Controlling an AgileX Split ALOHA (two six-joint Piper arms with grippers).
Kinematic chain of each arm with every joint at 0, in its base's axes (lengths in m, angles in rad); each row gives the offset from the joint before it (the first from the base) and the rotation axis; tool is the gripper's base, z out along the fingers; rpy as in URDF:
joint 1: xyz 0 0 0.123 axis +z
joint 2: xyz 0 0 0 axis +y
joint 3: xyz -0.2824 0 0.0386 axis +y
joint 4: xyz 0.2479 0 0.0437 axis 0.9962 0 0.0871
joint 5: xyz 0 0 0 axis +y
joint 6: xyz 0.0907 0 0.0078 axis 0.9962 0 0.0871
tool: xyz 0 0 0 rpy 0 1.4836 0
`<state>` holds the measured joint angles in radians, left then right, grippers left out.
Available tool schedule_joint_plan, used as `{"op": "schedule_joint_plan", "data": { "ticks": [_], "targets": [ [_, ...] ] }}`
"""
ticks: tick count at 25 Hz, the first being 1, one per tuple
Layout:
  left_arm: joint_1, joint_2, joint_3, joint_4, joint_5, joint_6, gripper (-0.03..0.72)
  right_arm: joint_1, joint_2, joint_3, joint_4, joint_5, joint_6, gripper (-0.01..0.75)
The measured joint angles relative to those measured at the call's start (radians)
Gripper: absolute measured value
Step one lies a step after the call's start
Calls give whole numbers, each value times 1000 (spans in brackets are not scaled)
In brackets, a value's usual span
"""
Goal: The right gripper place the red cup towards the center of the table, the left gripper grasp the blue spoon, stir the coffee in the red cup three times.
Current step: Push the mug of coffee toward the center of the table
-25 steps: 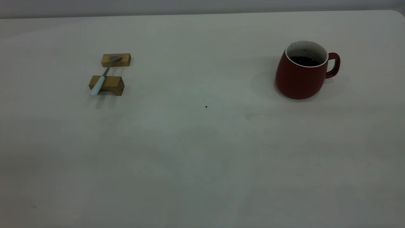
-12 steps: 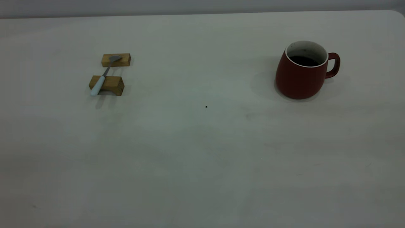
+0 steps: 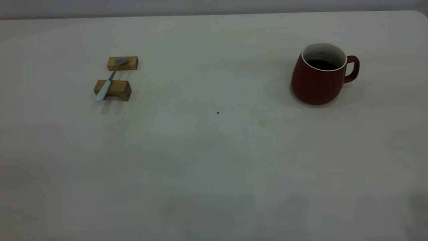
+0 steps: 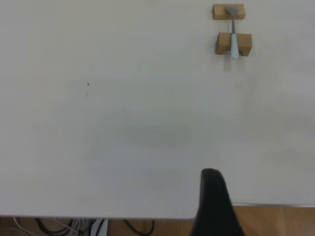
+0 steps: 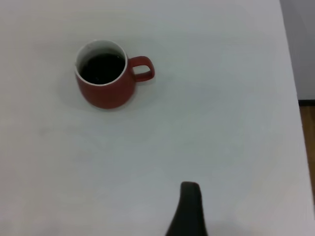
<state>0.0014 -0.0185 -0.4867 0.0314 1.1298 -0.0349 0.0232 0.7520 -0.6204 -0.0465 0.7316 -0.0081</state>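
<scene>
Quiet on the table point(image 3: 214, 160): over the last second nothing on it has moved. The cup point(image 3: 317, 82) sits exactly where it was, out at about two o'clock from the table's middle, upright, handle pointing to three o'clock, coffee point(image 3: 321, 64) dark and level inside. The spoon point(image 3: 108, 82) is unmoved too, over at ten o'clock, bridging two wooden blocks, its bowl on the far block point(image 3: 122, 63) and its pale handle across the near block point(image 3: 113, 89).

The one change is a dim shadow now creeping in at the table's five o'clock corner. I'd read that as the right arm starting to stir on the cup's side.

The right gripper point(image 5: 189, 206) shows only as a dark tip, well short of the cup and holding nothing; open or closed, I can't tell. The same goes for the left gripper point(image 4: 211, 196), back by the near table edge, well apart from the spoon and empty.

So the first step, bringing the cup towards the centre, is not yet under way in any visible contact, and the stirring must wait on it.
</scene>
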Motion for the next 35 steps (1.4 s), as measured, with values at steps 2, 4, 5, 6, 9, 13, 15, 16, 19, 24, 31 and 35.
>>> {"op": "schedule_joint_plan", "data": {
  "ticks": [2, 4, 5, 6, 9, 13, 15, 16, 19, 24, 31, 35],
  "targets": [
    [0, 0, 0, 0, 0, 0, 577, 0, 118, -41, -5, -27, -62, 728],
    [0, 0, 0, 0, 0, 0, 577, 0, 237, -100, -7, -32, -134, 728],
    [0, 0, 0, 0, 0, 0, 577, 0, 300, -127, -7, -32, -158, 727],
    [0, 0, 0, 0, 0, 0, 577, 0, 362, -161, -9, -33, -179, 727],
    [0, 0, 0, 0, 0, 0, 577, 0, 521, -248, -13, -39, -238, 725],
    [0, 0, 0, 0, 0, 0, 577, 0, 695, -328, -19, -47, -359, 722],
    [0, 0, 0, 0, 0, 0, 577, 9, 767, -359, -20, -68, -470, 716],
    [0, 0, 0, 0, 0, 0, 577, 19, 805, -374, -20, -82, -517, 714],
    [0, 0, 0, 0, 0, 0, 577, 54, 912, -422, -20, -104, -623, 711],
    [0, 0, 0, 0, 0, 0, 577, 102, 1104, -519, -26, -110, -714, 695],
    [0, 0, 0, 0, 0, 0, 577, 127, 1349, -655, -52, -135, -956, 675],
    [0, 0, 0, 0, 0, 0, 577, 128, 1482, -761, -78, -134, -999, 672]
  ]
}}
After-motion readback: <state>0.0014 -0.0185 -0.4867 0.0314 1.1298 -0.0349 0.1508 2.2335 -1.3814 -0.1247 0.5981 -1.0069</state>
